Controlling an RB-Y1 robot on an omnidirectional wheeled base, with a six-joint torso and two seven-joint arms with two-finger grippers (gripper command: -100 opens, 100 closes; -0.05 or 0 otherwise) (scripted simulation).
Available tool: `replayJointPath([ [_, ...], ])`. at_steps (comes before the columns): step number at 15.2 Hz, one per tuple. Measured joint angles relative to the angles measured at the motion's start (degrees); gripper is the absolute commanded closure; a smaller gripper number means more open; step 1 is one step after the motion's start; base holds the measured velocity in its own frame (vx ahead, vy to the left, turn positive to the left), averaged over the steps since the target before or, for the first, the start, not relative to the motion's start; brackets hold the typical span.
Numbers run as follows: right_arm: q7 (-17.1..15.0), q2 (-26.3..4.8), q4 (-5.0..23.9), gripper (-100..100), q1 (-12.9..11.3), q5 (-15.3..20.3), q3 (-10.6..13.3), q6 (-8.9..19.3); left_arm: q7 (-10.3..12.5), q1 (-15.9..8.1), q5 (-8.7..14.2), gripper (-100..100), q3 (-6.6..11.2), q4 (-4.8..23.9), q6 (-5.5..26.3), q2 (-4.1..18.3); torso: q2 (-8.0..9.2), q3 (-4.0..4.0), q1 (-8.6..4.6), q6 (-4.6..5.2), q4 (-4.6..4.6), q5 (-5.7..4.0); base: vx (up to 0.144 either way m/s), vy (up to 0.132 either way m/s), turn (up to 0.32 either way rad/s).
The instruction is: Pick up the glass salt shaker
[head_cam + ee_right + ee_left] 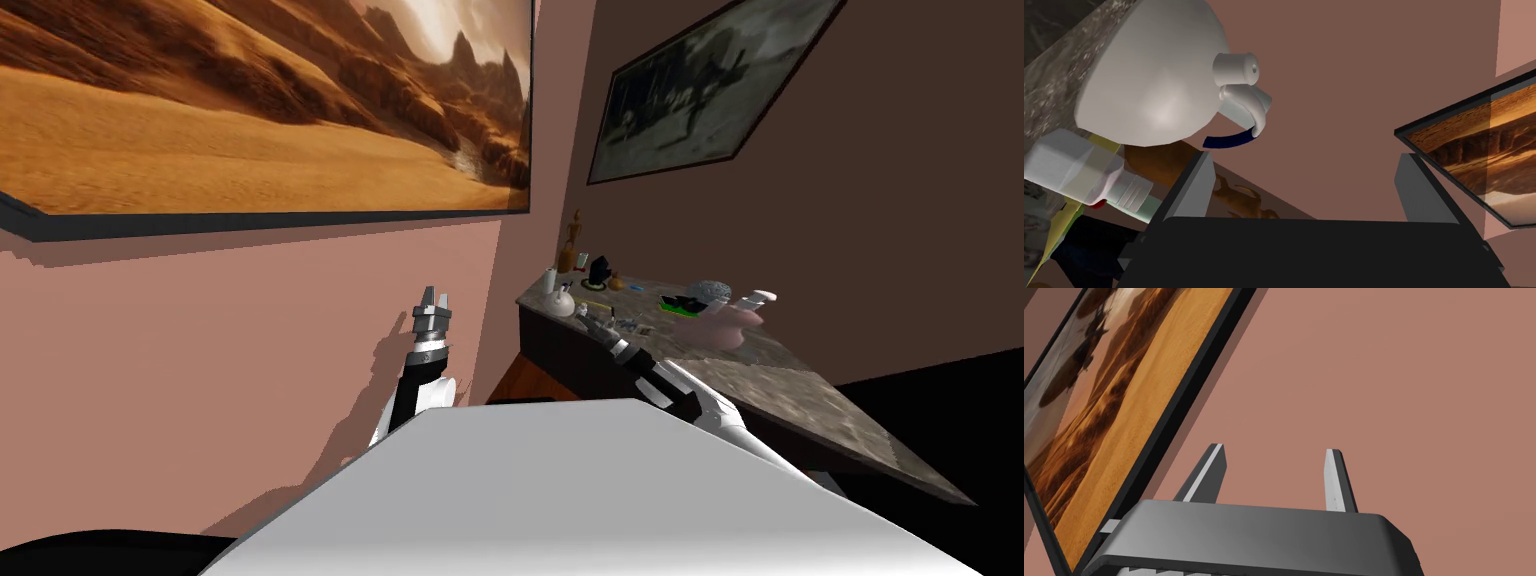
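Observation:
The salt shaker [1074,172] is a pale, see-through squarish bottle with a ribbed neck. It stands next to a white round kettle [1149,90] on the stone-topped table [790,390]. In the head view the shaker [549,281] is a small white shape just right of the kettle [562,302], by my right gripper's tip. My right gripper [1306,175] is open; the shaker lies outside its gap, beside one finger [1194,187]. From the head, that gripper [600,320] hovers over the table just right of the kettle. My left gripper [432,300] is raised by the pink wall and is open [1274,460].
A pink vase [725,325], a grey round thing [713,292], a green and black item [680,305], a dark object [598,270] and a wooden figure [572,240] crowd the table's far part. Walls close in behind and to the left. A black area lies right of the table.

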Motion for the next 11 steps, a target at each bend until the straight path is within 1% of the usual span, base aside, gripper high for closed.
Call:
replayJointPath([
  [1, -0.36, -1.28, 1.34, -100, -0.59, 0.70, 0.19, -0.26, 0.00, 0.00, 0.00, 0, 0.00, 0.00, 0.00, 0.00, 0.01, 0.01, -0.01, 0.01, 0.00, 0.00, -0.037, -0.014, 0.119],
  [3, -0.78, -3.24, 3.32, -100, -1.01, 1.72, 0.33, -0.79, 0.00, 0.00, 0.00, 0, 0.00, 0.00, 0.00, 0.00, -0.03, -0.01, 0.02, 0.00, 0.00, 0.00, -0.041, -0.007, 0.248],
  [4, -1.05, -4.41, 4.42, -100, -1.36, 2.29, 0.41, -1.16, 0.00, 0.00, 0.00, 0, 0.00, 0.00, 0.00, 0.00, -0.04, -0.02, 0.02, 0.02, 0.00, 0.01, -0.028, -0.009, 0.067],
  [6, -1.36, -5.94, 6.72, -100, -2.08, 3.31, 0.65, -1.81, 0.00, 0.00, 0.00, 0, 0.00, 0.00, 0.00, 0.00, -0.06, -0.03, 0.05, 0.00, -0.01, 0.01, -0.039, 0.000, 0.226],
  [7, -1.52, -6.85, 8.14, -100, -2.47, 3.92, 0.76, -2.31, 0.00, 0.00, 0.00, 0, 0.00, 0.00, 0.00, 0.00, -0.06, -0.03, 0.05, 0.02, -0.01, 0.01, -0.030, -0.004, 0.101],
  [8, -1.73, -7.49, 8.82, -100, -2.43, 4.18, 0.73, -2.50, 0.00, 0.01, 0.00, 0, 0.01, 0.00, 0.00, 0.00, -0.06, -0.03, 0.05, 0.06, -0.01, 0.01, -0.035, 0.001, 0.219],
  [9, -1.93, -8.57, 10.16, -100, -2.85, 4.83, 0.81, -2.99, 0.00, 0.00, 0.00, 0, 0.00, 0.00, 0.00, 0.00, -0.07, -0.04, 0.05, 0.00, -0.01, 0.01, -0.041, -0.004, 0.261],
  [10, -2.10, -9.52, 11.66, -100, -3.14, 5.38, 0.83, -3.62, 0.00, 0.00, 0.00, 0, 0.00, 0.00, 0.00, 0.00, -0.06, -0.03, 0.04, 0.02, -0.01, 0.01, -0.031, -0.008, 0.113],
  [11, -2.22, -9.98, 12.50, -100, -3.24, 5.69, 0.88, -3.86, 0.00, 0.01, 0.00, 0, 0.01, 0.00, 0.00, 0.00, -0.07, -0.03, 0.04, 0.05, -0.01, 0.00, -0.038, -0.002, 0.230],
])
